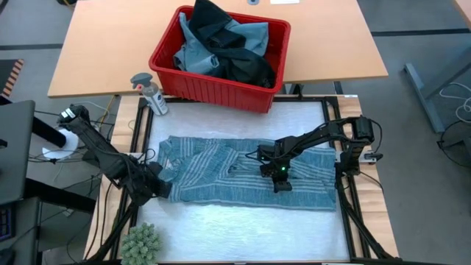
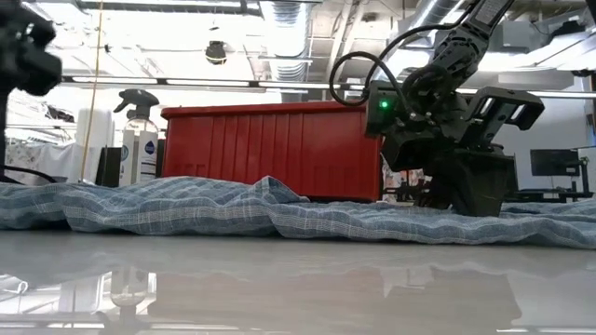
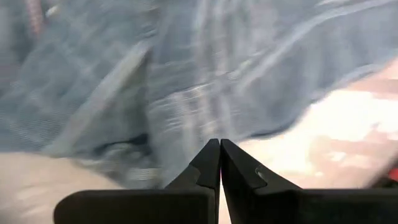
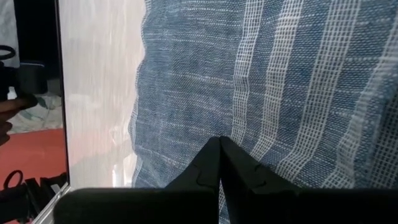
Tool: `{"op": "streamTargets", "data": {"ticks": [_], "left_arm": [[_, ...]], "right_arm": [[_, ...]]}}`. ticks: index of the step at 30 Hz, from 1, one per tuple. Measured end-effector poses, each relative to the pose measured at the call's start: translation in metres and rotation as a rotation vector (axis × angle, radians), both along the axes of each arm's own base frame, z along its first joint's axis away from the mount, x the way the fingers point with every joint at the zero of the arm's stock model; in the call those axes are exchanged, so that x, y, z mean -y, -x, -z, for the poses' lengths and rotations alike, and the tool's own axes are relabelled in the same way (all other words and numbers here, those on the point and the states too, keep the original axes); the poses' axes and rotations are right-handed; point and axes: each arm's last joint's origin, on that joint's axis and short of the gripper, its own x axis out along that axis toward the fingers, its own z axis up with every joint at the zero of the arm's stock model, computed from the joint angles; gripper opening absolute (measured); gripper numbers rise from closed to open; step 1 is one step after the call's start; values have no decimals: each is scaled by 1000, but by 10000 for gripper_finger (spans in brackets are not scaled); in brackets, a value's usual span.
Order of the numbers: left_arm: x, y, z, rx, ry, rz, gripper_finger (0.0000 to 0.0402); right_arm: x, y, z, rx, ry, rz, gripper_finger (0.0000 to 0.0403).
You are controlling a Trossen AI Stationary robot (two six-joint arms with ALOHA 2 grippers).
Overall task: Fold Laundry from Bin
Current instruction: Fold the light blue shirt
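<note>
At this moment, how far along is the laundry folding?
Done: one striped garment is out of the red bin and spread on the table. In hand: the right hand is shut over its middle, the left hand shut at its left edge. Left: no finished fold shows; more garments fill the bin.

Striped garment [image 1: 243, 175] flat on table; other laundry [image 1: 221, 48] in red bin [image 1: 213, 92]

Two matte black jointed arms, looped black cables, green light glowing on the right gripper [image 1: 283, 179], tapered dark fingers [image 4: 208, 163]
</note>
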Motion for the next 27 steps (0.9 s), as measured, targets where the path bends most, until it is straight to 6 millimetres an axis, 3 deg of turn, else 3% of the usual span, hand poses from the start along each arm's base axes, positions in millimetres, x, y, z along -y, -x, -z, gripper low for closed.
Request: {"op": "streamTargets", "data": {"ticks": [8, 15, 18, 23, 27], "left_arm": [[-5, -3, -8, 121, -105, -54, 0], [-9, -6, -9, 132, -167, -34, 0], [-11, -7, -8, 126, -199, -19, 0], [-15, -7, -4, 131, -259, -37, 0], [-16, -8, -2, 129, -263, -44, 0]], "right_arm": [[15, 9, -33, 36, -3, 102, 38], [37, 13, -91, 236, -19, 314, 39], [45, 12, -112, 369, 68, 418, 47], [62, -7, -130, 618, 200, 625, 86], [74, -22, -124, 665, 155, 699, 137]]}}
